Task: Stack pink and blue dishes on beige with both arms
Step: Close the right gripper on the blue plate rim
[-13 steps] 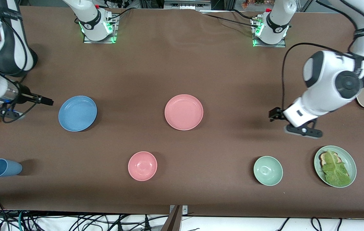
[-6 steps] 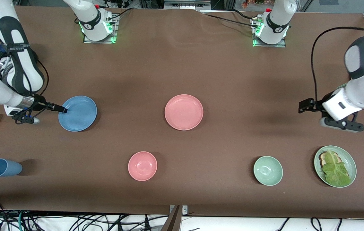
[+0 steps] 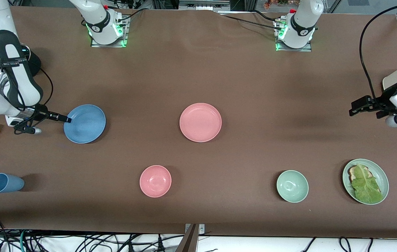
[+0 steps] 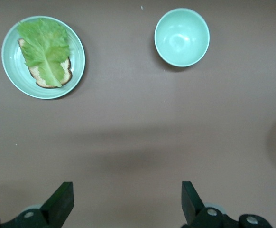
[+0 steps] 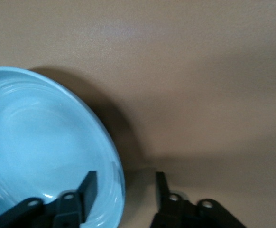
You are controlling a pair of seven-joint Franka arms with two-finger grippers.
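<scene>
Front view: your right gripper sits at the rim of the blue plate, toward the right arm's end of the table; the pink plate lies mid-table. Your left gripper hangs over bare table.

Left wrist view: you see its jaws spread wide, holding nothing.

Right wrist view: your fingers straddle the blue plate's rim, not yet clenched.

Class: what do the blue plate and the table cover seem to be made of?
Blue plate: probably plastic, smooth with a soft sheen; faint highlights, even colour. Table cover: matte brown sheet, perhaps paper or cloth; no glare, slight ripple at its edge near the bases.
</scene>
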